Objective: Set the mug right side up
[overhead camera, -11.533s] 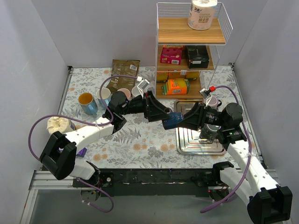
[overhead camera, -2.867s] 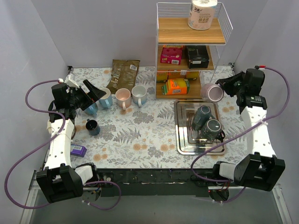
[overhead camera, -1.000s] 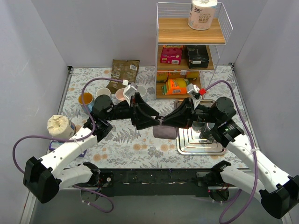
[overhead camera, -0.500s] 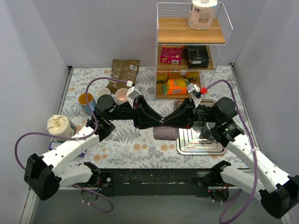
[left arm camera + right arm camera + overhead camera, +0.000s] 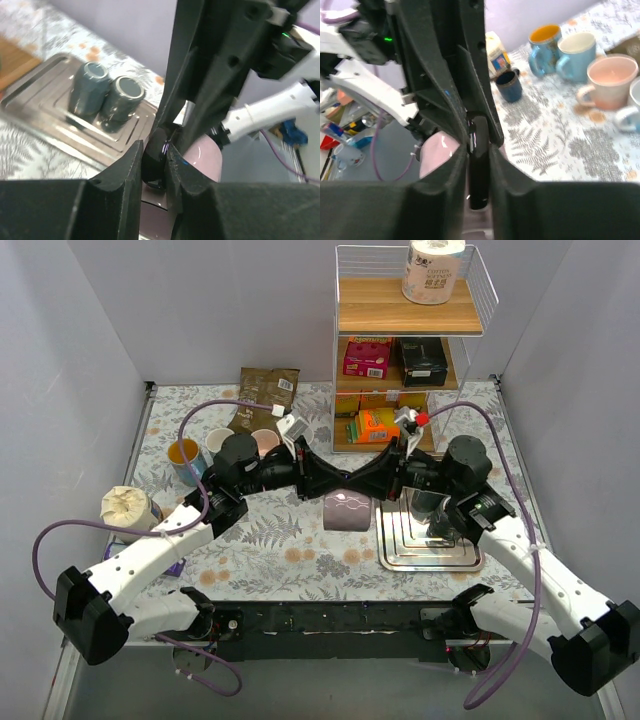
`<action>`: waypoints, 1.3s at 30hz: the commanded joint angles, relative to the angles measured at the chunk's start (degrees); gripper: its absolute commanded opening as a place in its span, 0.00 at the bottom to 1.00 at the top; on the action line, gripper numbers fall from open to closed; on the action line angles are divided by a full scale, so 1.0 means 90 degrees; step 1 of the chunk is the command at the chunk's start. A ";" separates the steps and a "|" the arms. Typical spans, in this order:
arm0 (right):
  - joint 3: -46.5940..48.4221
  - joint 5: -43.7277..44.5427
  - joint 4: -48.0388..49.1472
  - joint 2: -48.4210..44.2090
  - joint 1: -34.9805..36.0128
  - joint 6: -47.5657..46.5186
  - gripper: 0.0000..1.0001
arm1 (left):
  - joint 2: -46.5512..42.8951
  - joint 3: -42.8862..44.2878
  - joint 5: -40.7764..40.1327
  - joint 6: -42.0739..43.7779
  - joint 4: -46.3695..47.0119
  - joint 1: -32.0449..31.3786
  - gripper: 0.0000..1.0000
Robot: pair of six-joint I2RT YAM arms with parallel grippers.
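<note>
The left arm's fingers (image 5: 120,192) are pressed narrow on a dark, glossy part of the mug (image 5: 348,512). The right arm's fingers (image 5: 440,200) pinch the same kind of dark strip from the other side. Whether that part is the handle or the rim, I cannot tell. Seen from above, the left gripper (image 5: 335,483) and the right gripper (image 5: 362,483) meet tip to tip over the mauve mug, so both hold it at once. The mug hangs over about the middle of the table (image 5: 290,540), just beside the left rim of the metal tray (image 5: 410,543).

This looks like the turning step itself, with the mug shared between the arms. Next, I judge, one arm must let go, or both must roll together, until the mouth faces up. Then the mug can be set on its base, on bare table near the tray's left rim.

Much is hard to read. Which way the mouth points now is unclear in every view. The mug itself hangs well above the table. The right arm covers part of the two dark mugs (image 5: 105,92) on the tray.
</note>
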 commanded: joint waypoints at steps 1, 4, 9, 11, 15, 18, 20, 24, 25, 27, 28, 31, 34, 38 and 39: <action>0.0376 0.0721 -0.0816 0.0433 0.0267 -0.0852 0.43 | 0.0154 0.0114 -0.2390 -0.0136 -0.1410 -0.0108 0.00; 0.0221 0.1647 -0.1070 0.0580 0.0257 -0.0988 0.78 | 0.0115 0.0123 -0.2927 -0.0214 -0.2038 -0.0108 0.00; 0.0355 0.3219 -0.1657 0.1008 0.0257 -0.1340 0.92 | 0.0144 0.0318 -0.3999 -0.0302 -0.3295 -0.0108 0.00; 0.0463 0.3290 -0.2165 0.1156 0.0257 -0.1369 0.93 | 0.0261 0.0455 -0.4421 -0.0389 -0.3688 -0.0108 0.00; 0.0133 0.3398 -0.2010 0.1001 0.0257 -0.1360 0.93 | 0.0603 0.0767 -0.5144 -0.0663 -0.4702 -0.0099 0.00; -0.0315 0.3233 -0.1542 0.0592 0.0267 -0.1389 0.93 | 0.0935 0.0846 -0.5389 -0.0926 -0.5114 -0.0040 0.00; -0.0502 0.3106 -0.1200 0.0367 0.0267 -0.1399 0.93 | 0.1071 0.0817 -0.5292 -0.1005 -0.5222 0.0047 0.00; -0.0815 0.3007 -0.0867 -0.0171 0.0257 -0.1379 0.92 | 0.1209 0.0787 -0.4746 -0.0928 -0.5388 0.0719 0.00; -0.0883 0.2988 -0.0837 -0.0230 0.0267 -0.1379 0.92 | 0.1238 0.0807 -0.4609 -0.0888 -0.5447 0.0886 0.00; -0.0903 0.2949 -0.0827 -0.0337 0.0267 -0.1379 0.91 | 0.1413 0.0923 -0.4365 -0.0800 -0.5631 0.1324 0.00; -0.0933 0.2920 -0.0827 -0.0347 0.0267 -0.1360 0.91 | 0.1501 0.1011 -0.4354 -0.0790 -0.5768 0.1472 0.00; -0.0972 0.2861 -0.0798 -0.0348 0.0267 -0.1243 0.91 | 0.1853 0.1295 -0.4306 -0.0790 -0.6053 0.1815 0.00; -0.1011 0.2793 -0.0759 -0.0338 0.0267 -0.1184 0.90 | 0.2096 0.1344 -0.3956 -0.0790 -0.6063 0.2030 0.00; -0.1050 0.2802 -0.0769 -0.0454 0.0267 -0.1184 0.90 | 0.2147 0.1227 -0.3934 -0.0810 -0.6121 0.2206 0.00; -0.1079 0.2802 -0.0769 -0.0474 0.0267 -0.1184 0.90 | 0.2137 0.1217 -0.3934 -0.0810 -0.6141 0.2283 0.00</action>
